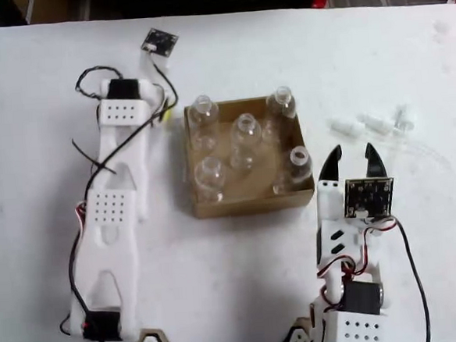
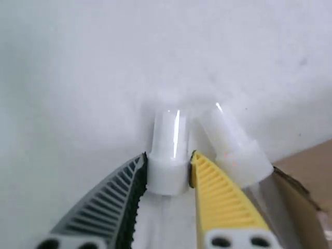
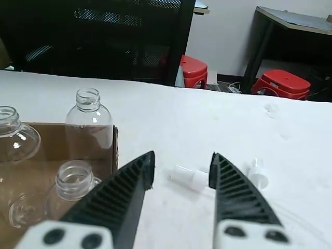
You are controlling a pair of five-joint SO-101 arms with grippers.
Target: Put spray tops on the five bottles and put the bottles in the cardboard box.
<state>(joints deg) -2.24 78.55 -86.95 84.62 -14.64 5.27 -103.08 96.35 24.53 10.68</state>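
High view: five clear bottles (image 1: 245,134) stand in the cardboard box (image 1: 246,202). White spray tops (image 1: 373,123) lie on the table (image 1: 243,279) near it.
Left wrist view: the left gripper (image 2: 167,163) is clamped on one white spray top (image 2: 168,137).
Right wrist view: the right gripper (image 3: 181,162) is spread wide and holds nothing, with loose tops just beyond it.

No writing, label or number can be read on the cardboard box (image 1: 250,204) or bottles (image 1: 246,132)
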